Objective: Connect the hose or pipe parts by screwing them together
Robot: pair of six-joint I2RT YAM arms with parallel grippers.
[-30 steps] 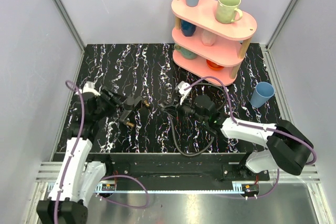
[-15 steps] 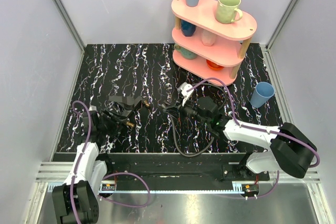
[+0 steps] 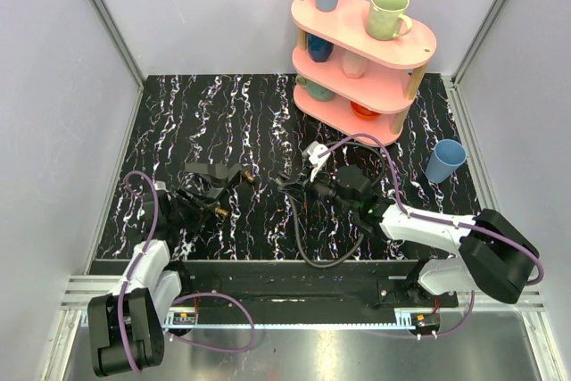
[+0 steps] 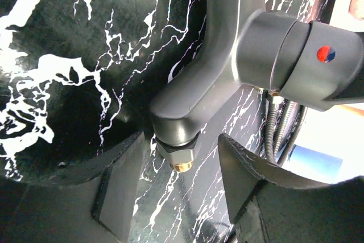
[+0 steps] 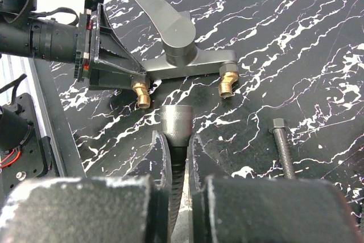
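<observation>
Hose (image 5: 178,169), black with a metal end nut (image 5: 175,121), is clamped between the nearly closed fingers of the right pincer (image 5: 177,141). The nut points at the grey tap body (image 5: 181,55) lying on the worktop (image 5: 296,38), just short of its two brass fittings (image 5: 141,94). Left pincer (image 4: 181,145) stands partly open, straddling one of them without touching it.

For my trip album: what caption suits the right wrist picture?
Right hand holds a hose end facing the brass fittings of a grey tap; the open left hand straddles one.
</observation>
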